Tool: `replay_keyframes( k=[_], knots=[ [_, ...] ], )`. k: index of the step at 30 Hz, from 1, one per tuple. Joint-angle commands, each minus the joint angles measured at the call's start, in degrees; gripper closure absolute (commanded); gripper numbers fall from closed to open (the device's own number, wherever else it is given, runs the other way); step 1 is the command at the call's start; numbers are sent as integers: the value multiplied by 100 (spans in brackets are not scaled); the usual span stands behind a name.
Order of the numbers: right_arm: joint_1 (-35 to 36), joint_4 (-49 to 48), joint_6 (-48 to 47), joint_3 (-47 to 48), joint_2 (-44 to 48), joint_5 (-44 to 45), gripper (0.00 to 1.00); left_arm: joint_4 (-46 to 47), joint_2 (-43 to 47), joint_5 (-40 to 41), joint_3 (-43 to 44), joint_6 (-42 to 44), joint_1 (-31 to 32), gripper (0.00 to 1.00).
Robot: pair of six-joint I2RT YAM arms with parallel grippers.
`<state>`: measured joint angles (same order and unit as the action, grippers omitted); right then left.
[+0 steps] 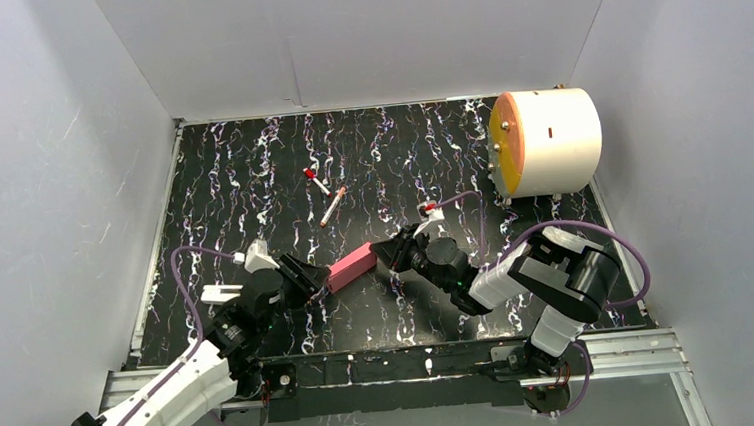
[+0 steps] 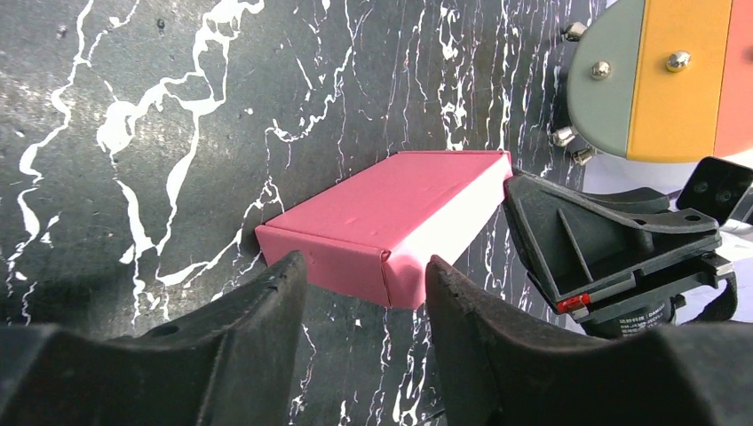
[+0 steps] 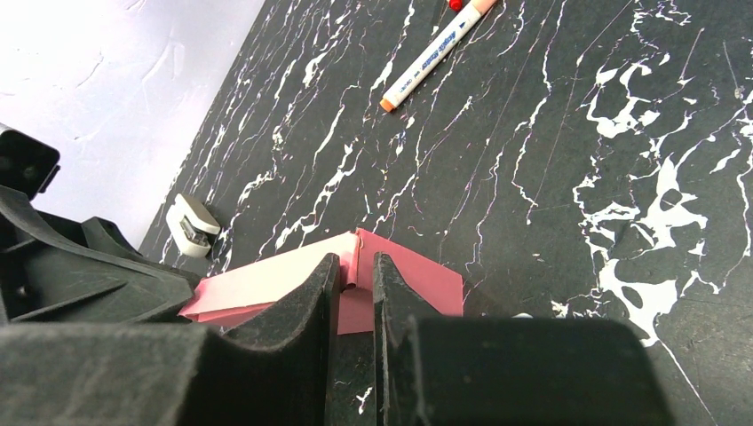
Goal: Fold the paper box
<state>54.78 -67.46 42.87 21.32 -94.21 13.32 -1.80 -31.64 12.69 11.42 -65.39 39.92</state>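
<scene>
The paper box [image 1: 351, 263] is looking nearly folded: the right tool [image 3: 357, 263] is pinching 1 end flap, and the left tool [image 2: 364, 266] is hovering released at the opposite end.

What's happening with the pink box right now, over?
Left tool open at one end of box. Right tool pinching flap at other end. Box closed up, held up off the table. Pens off behind, nothing blocking.

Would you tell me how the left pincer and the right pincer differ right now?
The left pincer stands open; the right pincer is shut on a flap of the paper box. The left pincer faces the box's near-left end, the right pincer its far-right end. Both are black.
</scene>
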Motion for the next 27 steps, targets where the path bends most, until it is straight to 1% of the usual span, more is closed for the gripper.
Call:
replay_keyframes(
  k=[1, 6, 11, 15, 19, 22, 24, 27],
  knots=[
    [80, 1156, -297, -91, -165, -116, 80, 612, -216, -135, -132, -212, -11, 54],
    [72, 1130, -336, -76, -173, -154, 82, 966, -259, -208, -552, -405, -10, 65],
    [76, 897, -387, -105, -181, -377, 85, 1133, -263, -25, -986, -663, -11, 85],
    [47, 923, -464, -73, -18, -598, 85, 1036, -299, 102, -1096, -721, -11, 100],
    [-58, 1270, -486, 77, 209, -891, 83, 1102, -416, 148, -1112, -714, -13, 100],
    [-181, 1616, -350, 190, 353, -1109, 76, 1142, -558, 168, -1045, -621, -11, 100],
    [-339, 1605, -222, 161, 449, -1282, 74, 1140, -643, 179, -1000, -582, -11, 100],
    [-612, 1480, -36, 68, 562, -1761, 74, 1153, -742, 190, -984, -557, -11, 100]
  ],
)
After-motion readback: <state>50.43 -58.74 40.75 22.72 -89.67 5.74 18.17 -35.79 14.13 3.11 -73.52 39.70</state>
